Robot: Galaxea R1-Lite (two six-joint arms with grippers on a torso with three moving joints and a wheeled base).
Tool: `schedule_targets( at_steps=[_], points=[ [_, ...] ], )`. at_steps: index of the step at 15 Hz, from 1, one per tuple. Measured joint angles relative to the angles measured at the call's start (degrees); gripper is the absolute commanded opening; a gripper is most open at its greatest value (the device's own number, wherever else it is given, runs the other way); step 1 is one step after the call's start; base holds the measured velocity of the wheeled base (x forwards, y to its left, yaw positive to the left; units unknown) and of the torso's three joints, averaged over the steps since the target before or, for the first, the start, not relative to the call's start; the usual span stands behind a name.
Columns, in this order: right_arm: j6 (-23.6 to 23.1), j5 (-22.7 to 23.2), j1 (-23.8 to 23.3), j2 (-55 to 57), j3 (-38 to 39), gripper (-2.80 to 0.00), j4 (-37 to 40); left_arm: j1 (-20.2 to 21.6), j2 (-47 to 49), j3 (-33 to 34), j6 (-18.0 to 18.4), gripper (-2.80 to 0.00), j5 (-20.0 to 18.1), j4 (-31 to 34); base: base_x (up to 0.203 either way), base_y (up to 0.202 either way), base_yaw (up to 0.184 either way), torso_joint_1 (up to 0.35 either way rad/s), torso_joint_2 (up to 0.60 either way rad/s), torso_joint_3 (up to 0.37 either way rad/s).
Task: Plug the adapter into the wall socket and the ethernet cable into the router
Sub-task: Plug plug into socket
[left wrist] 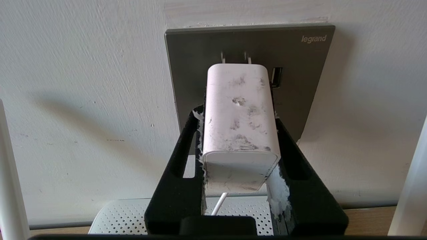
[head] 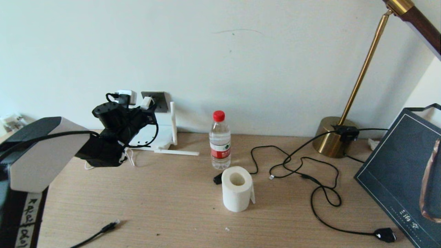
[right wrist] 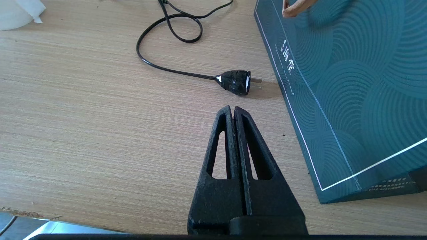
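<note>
My left gripper [left wrist: 237, 117] is shut on the white adapter [left wrist: 238, 116], holding it by its sides right in front of the dark-grey wall socket [left wrist: 300, 83]. A short length of its two metal prongs [left wrist: 235, 57] shows between its body and the plate, their tips at the plate. In the head view the adapter [head: 147, 102] sits at the socket [head: 156, 100], above the white router [head: 162, 136]. The ethernet cable [head: 109, 226] lies loose near the table's front left edge. My right gripper [right wrist: 232, 108] is shut and empty, low over the table at the right.
A water bottle [head: 219, 141] and a toilet-paper roll [head: 237, 187] stand mid-table. A brass lamp [head: 332, 137] is at the back right, and its black cord runs to a chunky plug [right wrist: 235, 82] just ahead of my right gripper. A dark teal bag [right wrist: 350, 83] lies at the right.
</note>
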Motion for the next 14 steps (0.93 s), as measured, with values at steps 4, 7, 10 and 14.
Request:
schedule_targets(
  at_steps=[4,7,10,14],
  points=[
    [-0.03,-0.02,0.0,0.0,0.02,-2.8,0.0,0.0,0.0,-0.13,0.0,-2.8,0.01,0.1,0.0,0.0,0.0,0.0,0.0,0.0],
    [0.0,0.02,0.0,0.0,0.02,-2.8,0.0,0.0,0.02,-0.93,0.0,-2.8,0.0,0.85,0.0,0.0,0.0,0.0,0.0,0.0],
    [0.01,-0.02,0.0,0.0,0.02,-2.8,0.02,0.0,0.06,-1.1,-0.01,-2.8,0.0,1.02,0.0,0.0,0.0,0.0,0.0,0.0],
    [0.0,0.02,0.0,0.0,0.02,-2.8,0.0,0.0,0.24,-1.13,0.0,-2.8,0.01,0.83,0.0,0.0,0.0,0.0,0.0,0.0]
  ],
)
